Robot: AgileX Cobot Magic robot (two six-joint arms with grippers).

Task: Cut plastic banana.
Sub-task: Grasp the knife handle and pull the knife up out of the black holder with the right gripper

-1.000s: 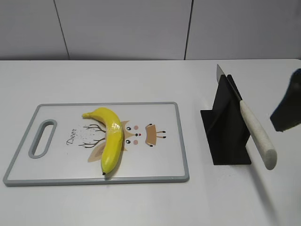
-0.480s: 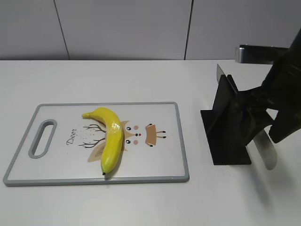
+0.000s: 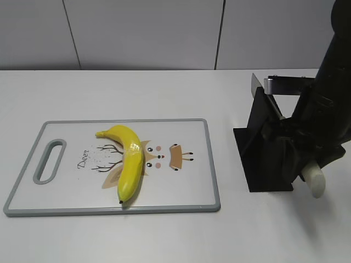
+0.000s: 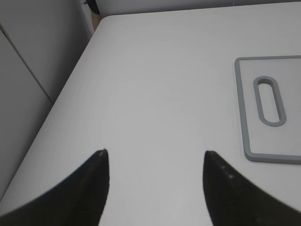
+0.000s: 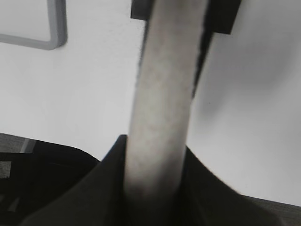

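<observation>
A: Two grippers, operator. Where do yours stand?

B: Your right gripper [image 5: 155, 169] has its fingers [image 5: 106, 165] on either side of the knife handle [image 5: 164, 94], which runs straight out ahead between the jaws. They look closed against it, one finger pressing each side.

A: And the knife itself?

B: It sits in the black stand [image 3: 263, 153], handle end [image 3: 315, 183] poking out below your arm.

A: Your left gripper [image 4: 153, 174]?

B: Jaws apart, nothing between them, only bare table [image 4: 155, 84]. The board [image 4: 244, 108] lies ahead and to the right of them, handle slot nearest.

A: The banana [image 3: 129, 159]?

B: On the board [image 3: 186, 137], over the deer print, well left of the right jaws and apart from both grippers.
</observation>
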